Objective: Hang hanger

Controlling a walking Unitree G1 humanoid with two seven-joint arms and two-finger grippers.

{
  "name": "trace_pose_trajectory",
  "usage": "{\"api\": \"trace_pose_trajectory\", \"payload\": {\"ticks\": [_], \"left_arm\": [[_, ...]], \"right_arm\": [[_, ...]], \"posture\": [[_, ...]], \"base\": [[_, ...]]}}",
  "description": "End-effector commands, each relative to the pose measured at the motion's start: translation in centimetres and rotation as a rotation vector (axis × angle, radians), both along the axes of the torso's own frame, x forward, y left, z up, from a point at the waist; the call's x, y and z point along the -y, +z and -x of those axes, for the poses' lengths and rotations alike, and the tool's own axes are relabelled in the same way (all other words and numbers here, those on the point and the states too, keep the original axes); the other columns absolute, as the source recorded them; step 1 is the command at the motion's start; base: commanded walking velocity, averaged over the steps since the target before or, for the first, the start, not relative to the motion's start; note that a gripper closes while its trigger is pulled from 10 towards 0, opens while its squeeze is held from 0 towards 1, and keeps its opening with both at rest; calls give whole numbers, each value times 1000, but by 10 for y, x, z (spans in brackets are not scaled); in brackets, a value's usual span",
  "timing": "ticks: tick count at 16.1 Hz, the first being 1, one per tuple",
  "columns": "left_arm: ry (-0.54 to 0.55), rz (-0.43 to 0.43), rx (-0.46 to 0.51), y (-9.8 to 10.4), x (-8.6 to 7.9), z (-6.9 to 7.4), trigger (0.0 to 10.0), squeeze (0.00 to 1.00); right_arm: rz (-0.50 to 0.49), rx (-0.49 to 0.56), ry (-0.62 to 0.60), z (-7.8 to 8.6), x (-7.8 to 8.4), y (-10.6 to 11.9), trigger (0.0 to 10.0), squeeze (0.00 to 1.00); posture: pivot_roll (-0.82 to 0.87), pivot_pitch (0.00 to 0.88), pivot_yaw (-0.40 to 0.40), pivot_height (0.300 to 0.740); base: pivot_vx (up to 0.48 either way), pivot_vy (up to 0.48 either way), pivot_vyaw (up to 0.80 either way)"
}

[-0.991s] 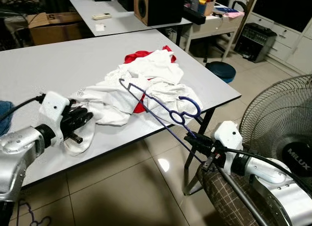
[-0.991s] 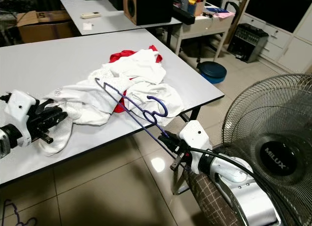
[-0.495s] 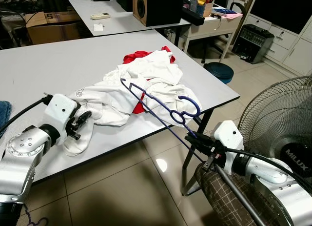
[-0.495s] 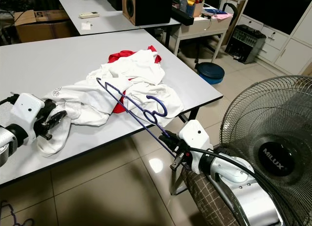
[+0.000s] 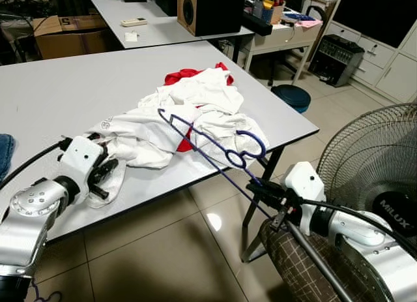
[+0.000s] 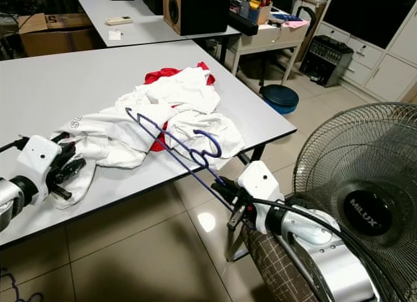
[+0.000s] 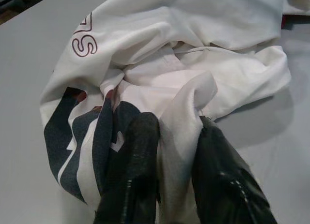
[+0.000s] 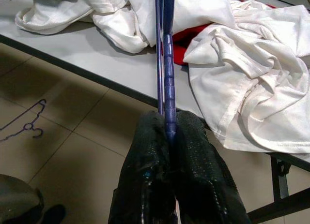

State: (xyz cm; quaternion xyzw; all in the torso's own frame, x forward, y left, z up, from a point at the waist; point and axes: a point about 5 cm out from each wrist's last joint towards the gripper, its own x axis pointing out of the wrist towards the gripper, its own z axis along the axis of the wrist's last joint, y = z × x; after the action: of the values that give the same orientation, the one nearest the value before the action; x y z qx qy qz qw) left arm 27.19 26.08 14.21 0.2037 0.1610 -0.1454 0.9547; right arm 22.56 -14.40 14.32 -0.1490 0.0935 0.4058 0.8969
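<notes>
While left end effector [image 7: 174, 151] pinches shirt [image 7: 193, 64], right end effector [image 8: 168, 132] grips hanger [image 5: 215, 142]

Stereo head pair looking forward and down over the grey table [image 5: 58, 93] and tiled floor, left wrist camera close along its fingers at the white shirt [image 7: 193, 64], right wrist camera close along its fingers at the table edge, all sharing the shirt pile

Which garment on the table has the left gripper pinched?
The white shirt with dark printing at the pile's near-left end; the left gripper pinches its fold. The red garment lies farther back, untouched.
</notes>
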Motion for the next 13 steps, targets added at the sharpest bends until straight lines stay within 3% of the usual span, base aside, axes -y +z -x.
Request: {"api": "trace_pose_trajectory", "payload": {"ticks": [1,6,9,10,11,13], "left_arm": [[4,16,18,3,1,-3,0,0],[15,54,47,8,2,-9,0,0],[28,145,134,27,1,-18,0,0],[20,278,252,58,2,-26,0,0],[-11,346,333,79,2,-30,0,0],[-74,395,390,99,4,-32,0,0]], "right_arm": [[16,0,15,1,0,1,10000,0],[36,-15,42,4,0,-1,10000,0],[58,-35,57,7,4,-4,10000,0],[77,-39,50,6,9,-5,10000,0],[82,-37,41,4,12,-5,10000,0],[91,-35,30,1,13,-5,10000,0]], "posture": [[-44,0,-90,740],[-41,0,-82,740],[-45,0,-73,740],[-44,0,-69,740],[-42,0,-69,740],[-40,0,-69,740]], "base": [[0,0,0],[0,0,0],[0,0,0],[0,0,0],[0,0,0],[0,0,0]]}}
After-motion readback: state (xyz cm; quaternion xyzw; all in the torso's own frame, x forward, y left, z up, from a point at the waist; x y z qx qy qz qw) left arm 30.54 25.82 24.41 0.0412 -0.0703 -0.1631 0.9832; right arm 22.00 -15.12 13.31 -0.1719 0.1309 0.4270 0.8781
